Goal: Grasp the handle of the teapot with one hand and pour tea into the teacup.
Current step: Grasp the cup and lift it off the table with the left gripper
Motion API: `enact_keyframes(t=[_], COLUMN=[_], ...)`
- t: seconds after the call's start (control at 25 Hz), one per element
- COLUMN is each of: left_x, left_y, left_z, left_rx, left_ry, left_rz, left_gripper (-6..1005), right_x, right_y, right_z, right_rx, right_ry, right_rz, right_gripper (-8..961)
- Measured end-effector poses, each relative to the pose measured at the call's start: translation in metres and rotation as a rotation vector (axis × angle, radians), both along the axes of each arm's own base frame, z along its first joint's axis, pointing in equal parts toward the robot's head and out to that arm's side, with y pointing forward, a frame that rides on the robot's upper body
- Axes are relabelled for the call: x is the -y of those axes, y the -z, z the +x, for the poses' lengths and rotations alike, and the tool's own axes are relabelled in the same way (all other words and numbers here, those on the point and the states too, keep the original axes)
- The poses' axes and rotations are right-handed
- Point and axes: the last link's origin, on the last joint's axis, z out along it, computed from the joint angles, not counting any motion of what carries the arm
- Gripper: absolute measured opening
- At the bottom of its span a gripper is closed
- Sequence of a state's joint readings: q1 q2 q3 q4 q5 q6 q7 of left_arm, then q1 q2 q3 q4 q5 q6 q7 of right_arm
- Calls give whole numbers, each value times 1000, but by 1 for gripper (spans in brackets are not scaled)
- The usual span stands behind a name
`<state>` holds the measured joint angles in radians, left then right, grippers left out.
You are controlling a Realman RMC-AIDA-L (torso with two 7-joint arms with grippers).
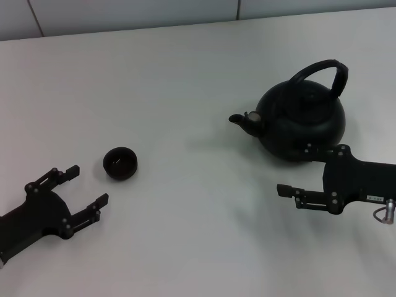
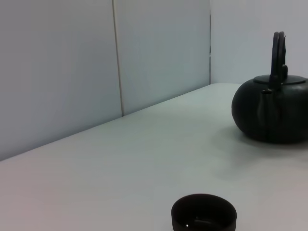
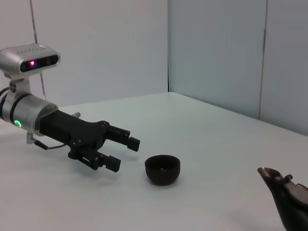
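The black teapot [image 1: 303,120] stands at the right of the white table, its spout [image 1: 238,119] pointing left and its arched handle [image 1: 323,72] upright over the lid. The small dark teacup [image 1: 120,163] sits at the left. My right gripper [image 1: 296,169] is open, low by the near side of the teapot, one finger next to its base. My left gripper [image 1: 88,184] is open, just short of the teacup. The left wrist view shows the teacup [image 2: 204,214] and the teapot [image 2: 272,108]. The right wrist view shows the teacup [image 3: 162,168], the teapot's spout [image 3: 281,185] and my left gripper [image 3: 122,151].
The white table [image 1: 198,74] runs back to a pale panelled wall [image 2: 72,62]. A bare stretch of table lies between teacup and teapot.
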<state>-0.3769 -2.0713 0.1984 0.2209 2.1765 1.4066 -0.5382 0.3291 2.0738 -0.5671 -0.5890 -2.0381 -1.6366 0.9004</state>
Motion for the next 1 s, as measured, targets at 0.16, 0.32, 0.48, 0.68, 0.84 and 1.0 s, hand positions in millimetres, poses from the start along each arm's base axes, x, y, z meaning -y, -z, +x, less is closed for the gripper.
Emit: enact_keyframes(t=[0.16, 0.32, 0.48, 0.68, 0.84, 1.0], left_x=[-3, -11, -22, -32, -39, -42], left_y=[3, 7, 14, 20, 23, 25], left_z=[4, 9, 15, 22, 25, 27], left_rx=[10, 6, -10, -25, -40, -46], left_ry=[9, 12, 5, 10, 12, 10], left_rz=[-6, -11, -20, -27, -33, -37], left_gripper=[790, 788, 786, 784, 782, 780], right_x=[0, 0, 0, -1, -2, -2], right_y=[0, 0, 0, -1, -1, -2], right_z=[0, 0, 0, 0, -1, -1], right_rx=[0, 0, 0, 0, 1, 1], right_ry=[0, 0, -1, -6, -9, -11], right_rz=[0, 0, 1, 5, 7, 10], right_gripper=[688, 688, 688, 689, 689, 688])
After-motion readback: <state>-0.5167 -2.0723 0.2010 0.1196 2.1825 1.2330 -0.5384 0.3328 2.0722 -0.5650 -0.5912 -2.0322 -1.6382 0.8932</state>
